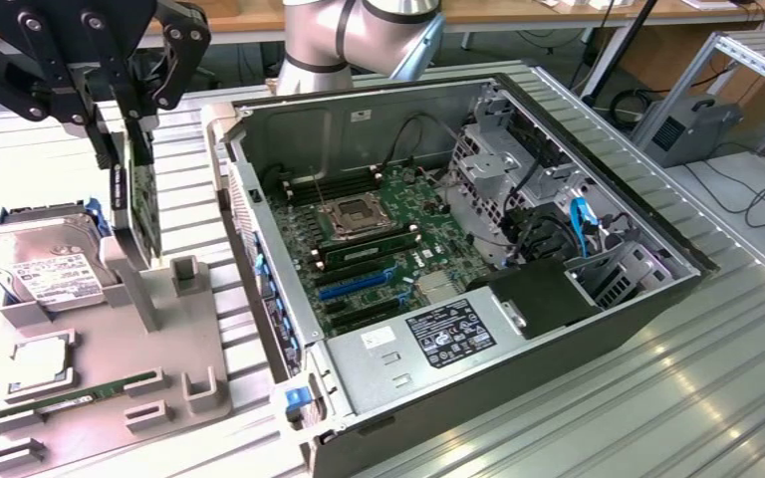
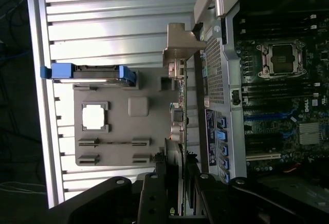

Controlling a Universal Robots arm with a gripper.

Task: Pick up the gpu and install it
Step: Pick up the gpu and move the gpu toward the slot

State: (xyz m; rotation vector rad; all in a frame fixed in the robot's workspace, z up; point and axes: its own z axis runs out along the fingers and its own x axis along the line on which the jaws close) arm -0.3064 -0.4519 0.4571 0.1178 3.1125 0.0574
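The gripper is clenched on the upper edge of the gpu, holding the card vertical, lifted clear of the grey holder.

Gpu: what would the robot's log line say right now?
gpu: upright, lifted clear of gray holder | gripper: at its top edge | computer case: open, on exterior view's right

Ribbed metal table with two items set on it.
An open desktop computer case is laid on its side on the slatted surface. A grey moulded parts holder is placed just beside it, toward the exterior view's left. Bare slats are seen around both.
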